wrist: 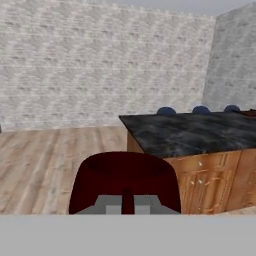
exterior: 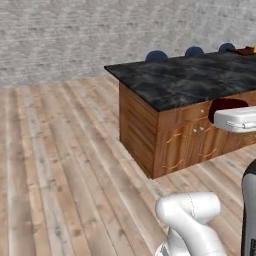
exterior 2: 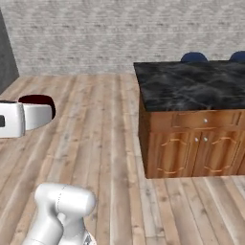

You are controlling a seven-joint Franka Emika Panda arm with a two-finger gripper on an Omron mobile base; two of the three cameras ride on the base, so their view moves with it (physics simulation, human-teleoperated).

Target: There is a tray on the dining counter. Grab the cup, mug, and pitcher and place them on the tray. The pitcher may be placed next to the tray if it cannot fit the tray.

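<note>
The dark maroon mug (wrist: 125,175) fills the lower middle of the hand view, held up in the air. My gripper (wrist: 127,201) is shut on its handle. The mug (exterior: 227,106) also pokes out beyond my white hand in the left base view, short of the counter's wood front. In the right base view the mug (exterior 2: 39,102) hangs over the floor, left of the counter. The dining counter (exterior: 195,80) (exterior 2: 191,86) (wrist: 195,131) stands ahead. At its far right end a corner of the reddish-brown tray (exterior: 245,50) shows, with a sliver of the yellow cup (exterior: 254,48) at the frame edge. The pitcher is out of view.
Blue stools (exterior: 156,55) (exterior 2: 194,56) (wrist: 166,111) line the counter's far side. Wood cabinet doors and drawers (exterior: 192,137) (exterior 2: 196,143) face me below the counter edge. Open plank floor (exterior: 60,160) spreads to the left, with a grey brick wall behind.
</note>
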